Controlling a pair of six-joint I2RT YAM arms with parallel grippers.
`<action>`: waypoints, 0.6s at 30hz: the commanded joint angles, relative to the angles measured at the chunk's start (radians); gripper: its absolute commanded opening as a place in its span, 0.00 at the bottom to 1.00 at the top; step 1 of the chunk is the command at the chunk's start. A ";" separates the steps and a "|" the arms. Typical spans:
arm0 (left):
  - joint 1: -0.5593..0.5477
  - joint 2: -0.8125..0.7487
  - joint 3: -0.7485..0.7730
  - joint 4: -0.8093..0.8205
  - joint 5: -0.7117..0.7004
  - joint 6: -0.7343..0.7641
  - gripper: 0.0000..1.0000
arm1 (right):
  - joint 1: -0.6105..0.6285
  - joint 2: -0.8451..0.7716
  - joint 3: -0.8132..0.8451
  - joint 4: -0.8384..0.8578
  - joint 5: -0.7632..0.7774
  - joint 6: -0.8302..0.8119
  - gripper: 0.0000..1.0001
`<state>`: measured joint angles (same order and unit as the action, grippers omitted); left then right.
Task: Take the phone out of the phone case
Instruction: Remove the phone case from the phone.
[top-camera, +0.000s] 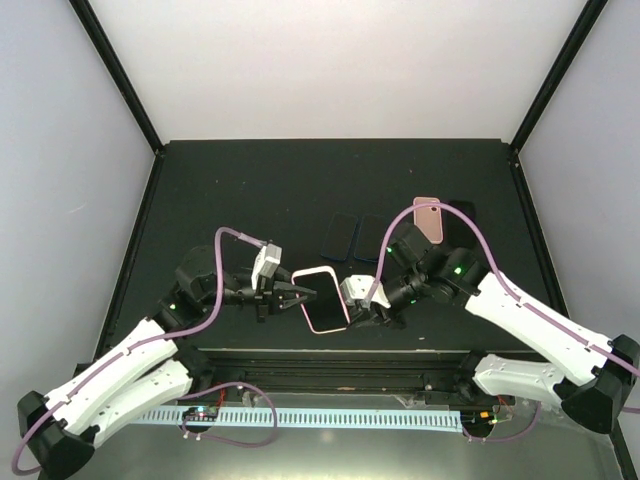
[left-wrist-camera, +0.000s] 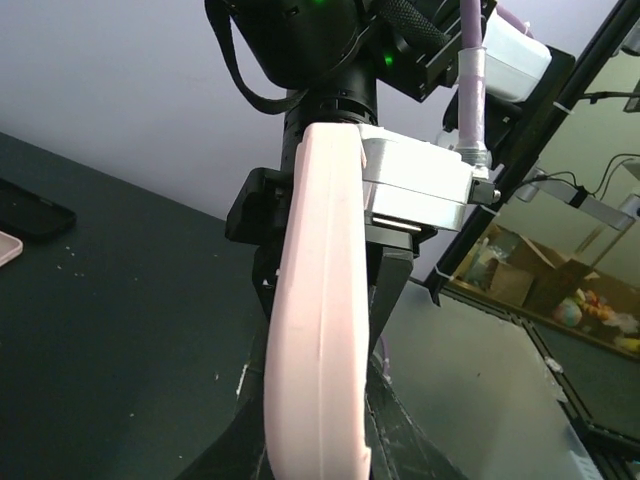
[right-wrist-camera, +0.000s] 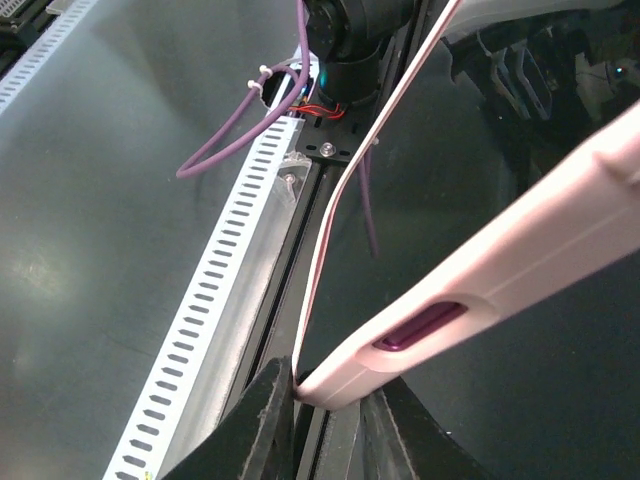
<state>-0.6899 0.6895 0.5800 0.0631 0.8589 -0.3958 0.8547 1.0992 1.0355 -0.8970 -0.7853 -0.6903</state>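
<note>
The phone (top-camera: 322, 298) sits in its pink phone case (left-wrist-camera: 318, 330) and is held in the air over the table's near edge, between both arms. My left gripper (top-camera: 303, 295) is shut on the case's left side; in the left wrist view (left-wrist-camera: 315, 400) the case stands edge-on between its fingers. My right gripper (top-camera: 350, 303) grips from the right. In the right wrist view (right-wrist-camera: 325, 385) its fingers are closed on one corner of the case (right-wrist-camera: 480, 290), beside the cutout with a purple side button (right-wrist-camera: 418, 326). The dark screen (right-wrist-camera: 420, 180) faces up.
Two dark phones (top-camera: 341, 236) (top-camera: 372, 238) lie side by side on the black table (top-camera: 250, 190) behind the grippers. A pink case (top-camera: 430, 218) and another dark item (top-camera: 461, 213) lie at the back right. A slotted white cable duct (right-wrist-camera: 200, 330) runs along the near edge.
</note>
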 joint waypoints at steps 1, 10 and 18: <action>0.009 0.032 0.042 0.043 0.073 -0.022 0.01 | 0.014 -0.035 0.000 0.055 0.013 -0.018 0.17; 0.013 0.063 0.034 0.097 0.123 -0.105 0.02 | 0.053 -0.046 -0.008 0.057 0.094 -0.067 0.15; 0.013 0.102 0.034 0.204 0.196 -0.217 0.02 | 0.078 -0.073 -0.041 0.106 0.216 -0.106 0.15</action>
<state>-0.6807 0.7879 0.5812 0.1635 0.9920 -0.4740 0.9192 1.0485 1.0039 -0.8982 -0.6857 -0.6987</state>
